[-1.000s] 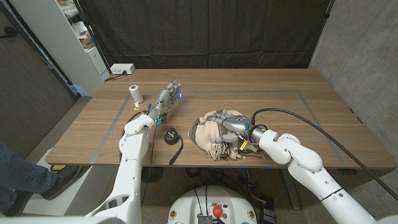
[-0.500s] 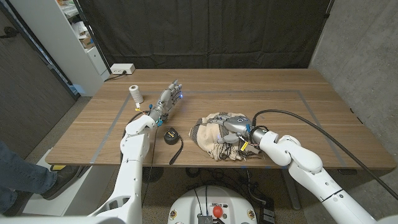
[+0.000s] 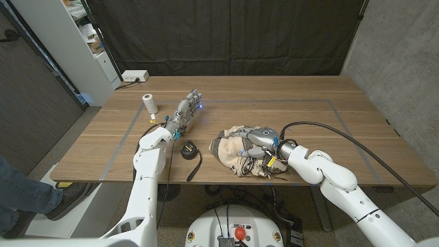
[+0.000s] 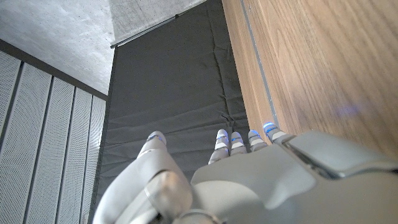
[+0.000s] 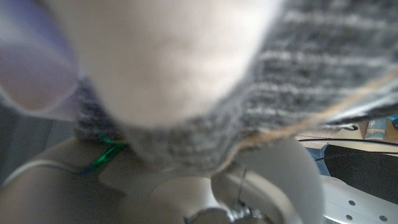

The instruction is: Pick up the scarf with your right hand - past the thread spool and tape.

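A beige and grey striped scarf lies bunched near the table's front edge, a little right of the middle. My right hand sits on its right side with the fingers dug into the folds, holding it. In the right wrist view the knit scarf is pressed close over my right hand. The white thread spool stands far left. A black tape measure with its trailing strap lies left of the scarf. My left hand is between them, fingers stretched out and holding nothing; the left wrist view shows its fingers apart.
The wooden table stretches far and right of the scarf. A black cable runs from my right forearm across the table's right side. A white shelf and a power strip stand behind the far left corner. A person's leg shows at lower left.
The scarf has been gathered into a tighter bundle, its fringe still by the front edge, as my right hand's fingers closed into it. The left hand has not moved.
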